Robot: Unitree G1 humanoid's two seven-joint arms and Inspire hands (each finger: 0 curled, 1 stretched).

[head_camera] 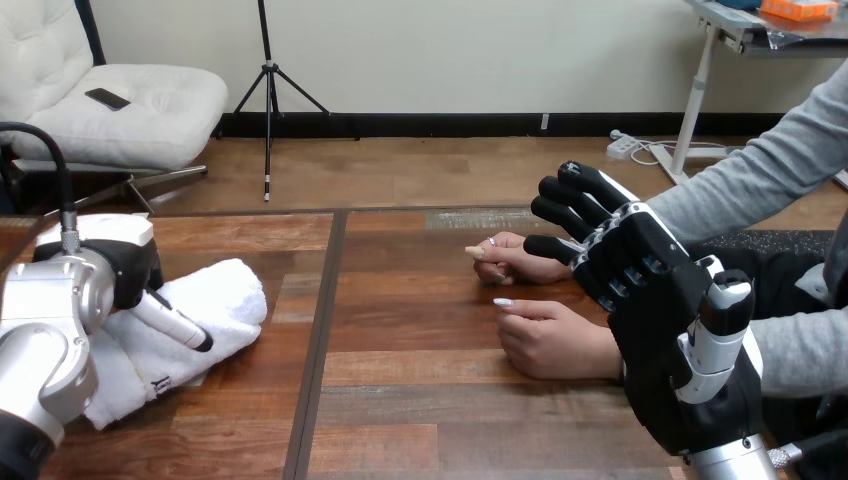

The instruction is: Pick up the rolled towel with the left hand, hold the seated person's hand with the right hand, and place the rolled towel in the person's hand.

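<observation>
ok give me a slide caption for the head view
left hand rests on the rolled towel; right hand, fingers straight, hovers by the person's hands on the table

White rolled towel (215, 300) at the table's (420, 400) left; person's near hand (550, 340) and far hand (520, 260) at its right.

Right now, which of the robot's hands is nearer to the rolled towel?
Left. The left hand rests on the rolled towel at the left side of the table. The right hand is far from it, at the right side, beside the person's hands.
</observation>
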